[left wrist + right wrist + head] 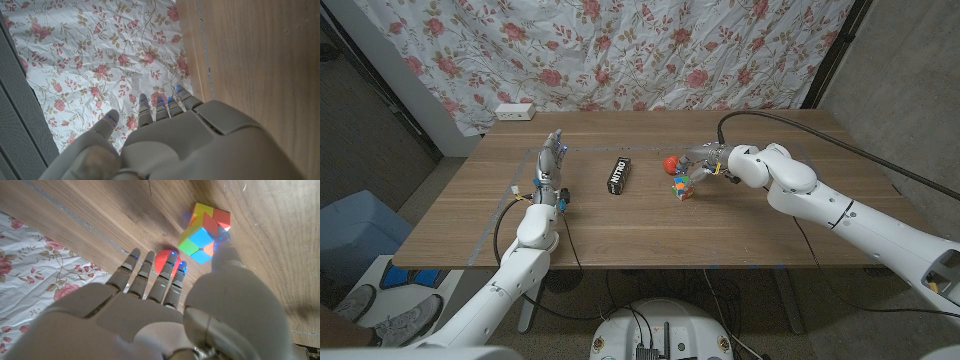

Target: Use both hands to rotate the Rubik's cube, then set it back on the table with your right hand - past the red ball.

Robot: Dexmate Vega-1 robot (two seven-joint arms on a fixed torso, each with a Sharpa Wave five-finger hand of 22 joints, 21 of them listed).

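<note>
Rubik's cube (683, 187) sits on the wooden table (620, 230), right of centre, just in front of the red ball (669, 164) on the robot's side; the two look close, possibly touching, cannot tell. In the right wrist view the cube (205, 232) shows misaligned layers, one turned partway, so the faces are not flush.

Right hand (705, 165) is at the cube: fingers spread and extended over the ball (165, 262), thumb tip against or just at one cube edge. No closed hold visible; the hand reads as holding nothing.

Left hand (552, 162) stands well apart on the table's left side, fingers straight and apart, nothing in it (left wrist view (165, 140) agrees). A black bar-shaped packet (619, 175) lies between the hands.

Handling judgement: cube is light, rigid plastic with smooth, somewhat slippery faces; the layers can twist under load. Best taken across two opposite faces, squarely, not on the offset layer's corners. The ball will likely roll if nudged.
</note>
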